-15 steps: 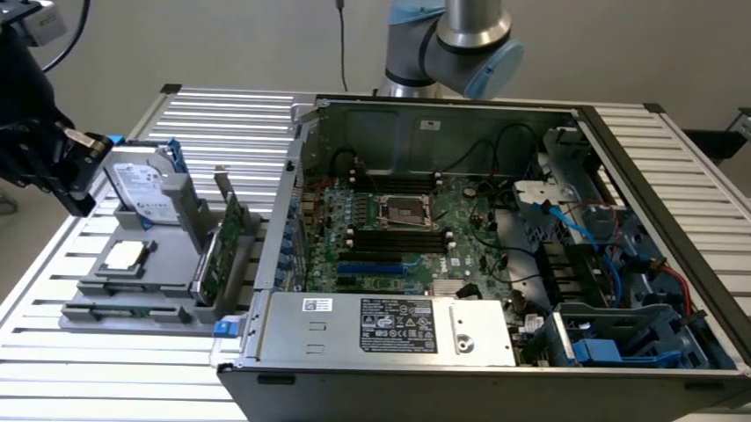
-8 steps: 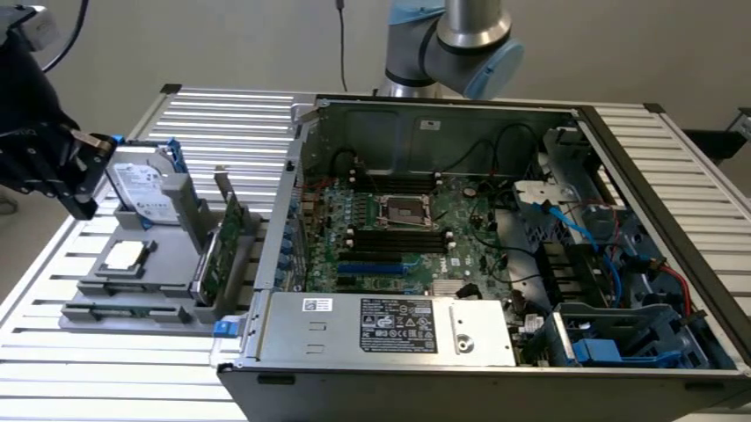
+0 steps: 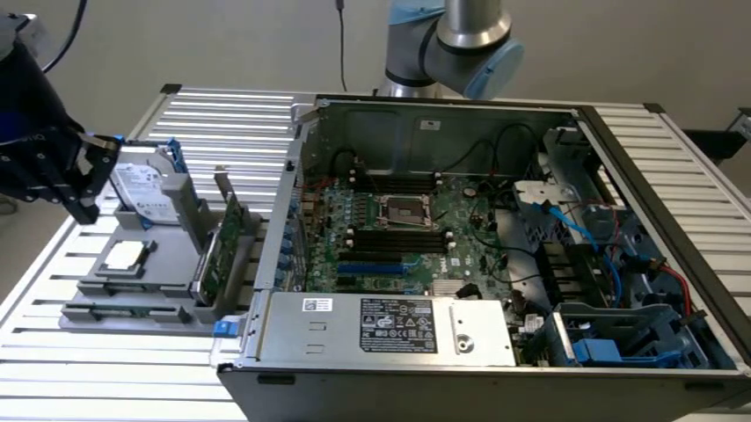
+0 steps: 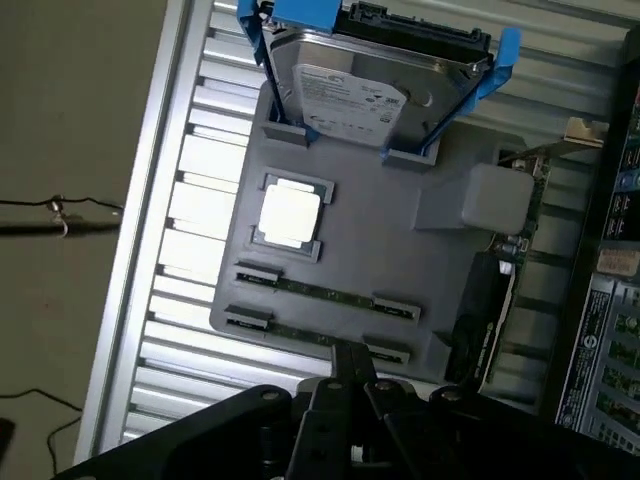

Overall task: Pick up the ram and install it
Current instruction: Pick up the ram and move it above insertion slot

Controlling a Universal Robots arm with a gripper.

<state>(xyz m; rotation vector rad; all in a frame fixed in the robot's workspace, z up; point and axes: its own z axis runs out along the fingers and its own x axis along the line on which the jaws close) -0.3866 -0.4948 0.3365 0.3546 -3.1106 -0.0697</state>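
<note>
Clenched, empty jaws above the ram (image 4: 322,292) on the tray (image 4: 400,250).
Two ram sticks stand on edge in slots along the tray's edge opposite the hard drive (image 4: 370,100), on the desk (image 4: 190,215); the jaws hang over the outer one.

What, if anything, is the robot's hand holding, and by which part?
Nothing. The hand is shut; the memory stick nearest it lies in the tray.
</note>
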